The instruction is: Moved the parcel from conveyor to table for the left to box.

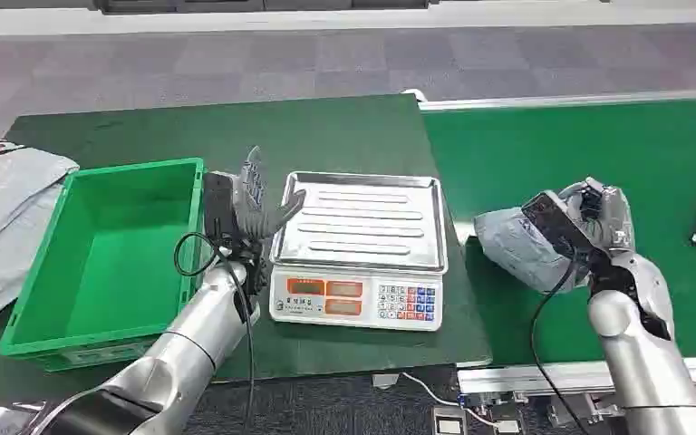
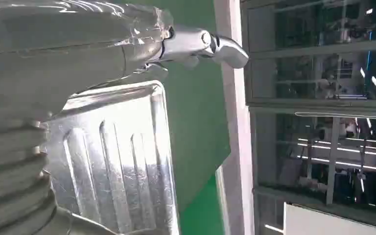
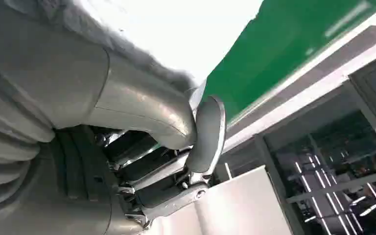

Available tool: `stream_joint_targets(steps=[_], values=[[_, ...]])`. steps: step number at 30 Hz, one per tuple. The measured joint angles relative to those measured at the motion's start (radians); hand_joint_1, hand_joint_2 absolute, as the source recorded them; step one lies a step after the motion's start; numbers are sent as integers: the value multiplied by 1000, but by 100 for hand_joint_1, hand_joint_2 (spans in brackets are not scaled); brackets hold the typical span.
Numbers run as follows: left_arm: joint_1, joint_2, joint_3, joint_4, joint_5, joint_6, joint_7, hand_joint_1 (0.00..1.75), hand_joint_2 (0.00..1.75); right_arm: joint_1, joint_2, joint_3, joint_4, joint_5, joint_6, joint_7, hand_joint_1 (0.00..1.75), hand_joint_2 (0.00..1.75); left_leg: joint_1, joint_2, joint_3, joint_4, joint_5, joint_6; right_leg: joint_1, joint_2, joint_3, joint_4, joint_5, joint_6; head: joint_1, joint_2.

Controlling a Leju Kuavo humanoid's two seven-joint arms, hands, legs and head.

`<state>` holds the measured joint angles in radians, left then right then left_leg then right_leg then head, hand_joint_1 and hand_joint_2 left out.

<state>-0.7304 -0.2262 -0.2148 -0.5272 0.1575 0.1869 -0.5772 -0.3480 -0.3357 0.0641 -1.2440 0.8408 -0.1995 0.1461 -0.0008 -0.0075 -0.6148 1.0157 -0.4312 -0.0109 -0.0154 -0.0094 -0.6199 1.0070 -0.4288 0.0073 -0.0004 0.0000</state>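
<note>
Grey parcel (image 1: 518,246) lies on the conveyor (image 1: 598,145), right hand (image 1: 598,217) clasping it; lift cleanly toward the table (image 1: 344,136), left hand (image 1: 254,204) spread empty.

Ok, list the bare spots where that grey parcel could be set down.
Free: the scale's steel tray; the green bin; the table mat behind the scale. Crowded: the gap between bin and scale, taken by the left hand, and the left table edge under flat grey bags. The right hand grips the parcel.
</note>
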Motion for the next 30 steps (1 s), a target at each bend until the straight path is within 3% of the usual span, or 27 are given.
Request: stream_joint_targets(steps=[8, 16, 22, 30], values=[[0, -3, 0, 6, -2, 0, -4, 0, 175, -46, -29, -2, 20, -104, -43, -37, 175, 175, -1, 0, -1, 0, 0, 0, -1, 0, -1, 0, 0, 0, 0, 0], [-11, -35, 0, 28, -8, 13, -7, 0, 175, -388, -72, 38, 219, -197, -85, -133, 175, 175, -3, 1, -2, 0, 3, 3, -3, 2, -2, 0, 4, 3, 0, 0], [-24, -69, -2, 47, -11, 31, -10, 0, 175, -651, -23, 175, 361, -185, -77, -100, 175, 175, -3, 2, -1, 0, 4, 2, -3, 2, -3, 0, 5, 2, 0, 0], [-27, -82, -3, 59, -11, 32, -10, 0, 175, -737, 14, 284, 430, -212, -95, -95, 175, 175, -2, -1, -2, 0, 5, 2, -2, 0, -2, 0, 5, 2, 0, 0]])
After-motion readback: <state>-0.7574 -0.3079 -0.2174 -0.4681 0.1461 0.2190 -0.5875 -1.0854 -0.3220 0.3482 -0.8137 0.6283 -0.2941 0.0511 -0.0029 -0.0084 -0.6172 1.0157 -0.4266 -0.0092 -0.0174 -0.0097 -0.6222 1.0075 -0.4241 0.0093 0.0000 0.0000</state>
